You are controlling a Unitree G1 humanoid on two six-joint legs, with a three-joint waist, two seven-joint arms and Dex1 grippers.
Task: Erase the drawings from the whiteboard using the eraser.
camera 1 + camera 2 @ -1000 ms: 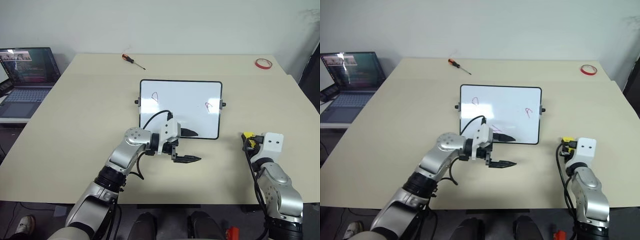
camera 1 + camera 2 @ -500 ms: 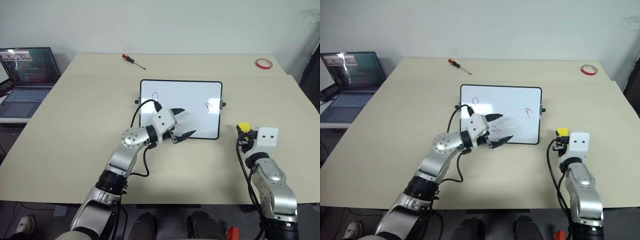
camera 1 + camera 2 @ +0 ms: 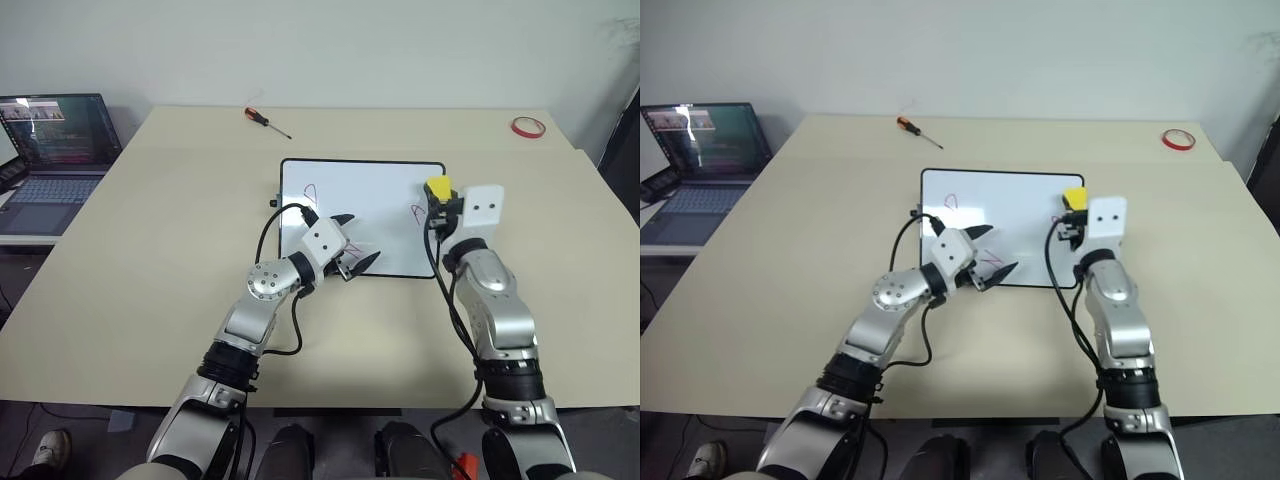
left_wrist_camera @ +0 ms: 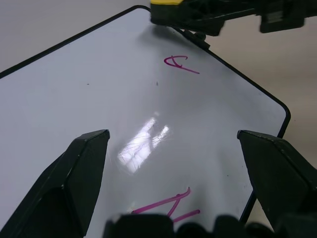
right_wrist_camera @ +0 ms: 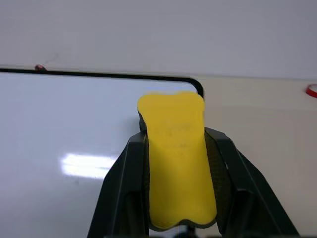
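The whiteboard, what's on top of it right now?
The whiteboard carries red drawings. The open left claw shows one between its fingers in the head views. The right claw, gripping the eraser, partly hides another.

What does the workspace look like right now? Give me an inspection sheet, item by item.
Surface: beige table, whiteboard lying flat near its middle.
Job's things: three red drawings on the board, none wiped; yellow eraser held over the board's right edge, near the right-hand mark.
Clutter: red-handled screwdriver at the far edge; red tape ring at the far right corner.
Grippers: right gripper shut on the eraser; left gripper open over the board's near edge, above the lower mark.
Cables: black cable looping over the left wrist; another along the right forearm.
Surroundings: open laptop on a side surface to the left; pale wall behind.
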